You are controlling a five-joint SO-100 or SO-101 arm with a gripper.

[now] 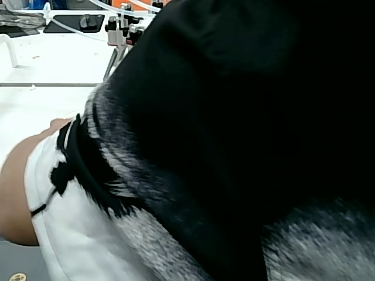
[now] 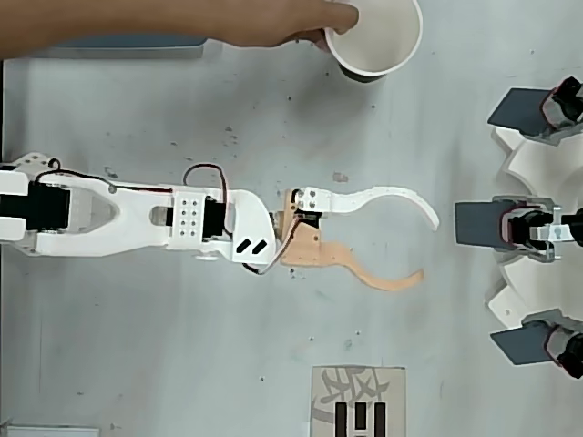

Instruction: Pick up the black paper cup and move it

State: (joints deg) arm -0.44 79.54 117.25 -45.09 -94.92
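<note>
Up at the top edge of the overhead view, the black paper cup (image 2: 375,41) sits with its white rolled rim and white inside showing, a person's hand (image 2: 314,23) touching its left side. Down the middle, the white plastic arm (image 2: 137,217) lies stretched across the speckled grey table (image 2: 182,364), and the gripper (image 2: 428,246) is spread wide apart, one curved white finger (image 2: 392,198) above, one curved tan finger (image 2: 383,278) below, nothing between them, well apart from the cup. Over in the fixed view, dark clothing with a fuzzy grey fringe (image 1: 246,146) fills nearly everything, blurred; cup and gripper are hidden there.
</note>
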